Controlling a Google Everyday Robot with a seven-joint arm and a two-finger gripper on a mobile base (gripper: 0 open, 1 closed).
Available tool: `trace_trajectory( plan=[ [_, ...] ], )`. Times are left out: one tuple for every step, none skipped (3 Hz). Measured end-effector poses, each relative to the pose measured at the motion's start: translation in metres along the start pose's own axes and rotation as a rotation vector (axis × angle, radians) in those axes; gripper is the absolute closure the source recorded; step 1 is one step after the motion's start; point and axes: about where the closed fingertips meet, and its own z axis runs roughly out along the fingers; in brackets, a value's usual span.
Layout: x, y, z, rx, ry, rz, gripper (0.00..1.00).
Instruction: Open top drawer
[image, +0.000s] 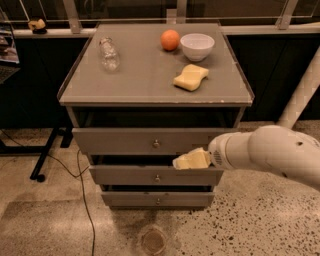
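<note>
End effector (187, 161), grip state unclear, at lower right edge of top drawer (120, 141)

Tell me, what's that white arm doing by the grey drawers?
A robot's white arm extends in from the right toward a grey cabinet; its job is opening the top drawer. Its yellowish claw sits low in front of that drawer, right of and below the round knob, not on it. A bottle, orange, bowl and sponge lie on top.

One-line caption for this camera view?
Robot hand in front of the top drawer, at its lower edge, right of its knob.
</note>
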Motion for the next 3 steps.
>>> trace_trajectory(
  plan=[
    [-0.011, -0.002, 0.021, -0.030, -0.007, -0.019, 0.00],
    [-0.022, -0.007, 0.033, -0.048, 0.004, -0.038, 0.12],
    [-0.023, -0.007, 0.033, -0.049, 0.003, -0.038, 0.31]
  ],
)
